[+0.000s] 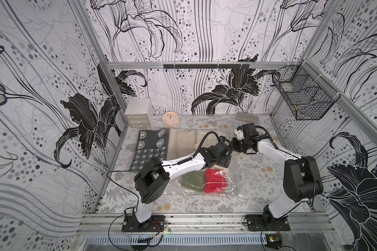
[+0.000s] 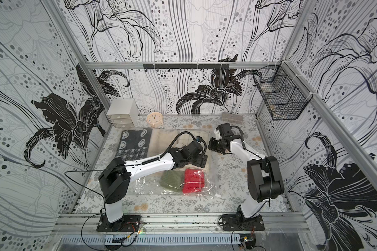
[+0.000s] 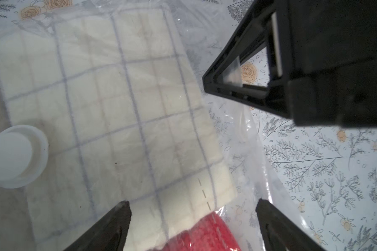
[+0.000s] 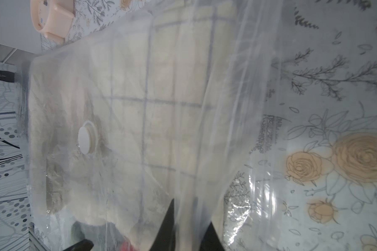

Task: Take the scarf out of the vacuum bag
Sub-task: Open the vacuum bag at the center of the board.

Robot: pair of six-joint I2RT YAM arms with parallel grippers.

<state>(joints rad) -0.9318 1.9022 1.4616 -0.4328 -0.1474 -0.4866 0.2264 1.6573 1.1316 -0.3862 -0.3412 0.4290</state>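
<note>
We see the vacuum bag point(image 1: 172, 190) lying flat on the flowered table point(image 1: 259, 180), under both claws. The left claw point(image 3: 192, 204) hangs just above it, fingers spread wide with nothing between them. Directly below this claw lies a checked cream cloth point(image 3: 118, 108). On the wrist side of its fingertips a red knit point(image 3: 205, 234) begins. Both are inside the bag, under the clear film. Off to one side of this claw the round white valve point(image 3: 13, 156) sits on the bag's top film, over a fluffy cream cloth point(image 1: 181, 141).

The right claw point(image 4: 191, 214) stands at the bag's side edge, near the left claw but apart from it. Its fingers are drawn close together on a fold of the bag's film, which runs up between them in the right wrist view.

A green knit point(image 1: 192, 180) lies touching the red one, further from both claws and toward the arm bases. A dark patterned cloth point(image 1: 150, 147) fills the end of the bag on the far side of the left claw from the right claw. The small white zip slider point(image 1: 240, 196) sits at the bag's corner, beyond the red knit and well apart from either claw.
</note>
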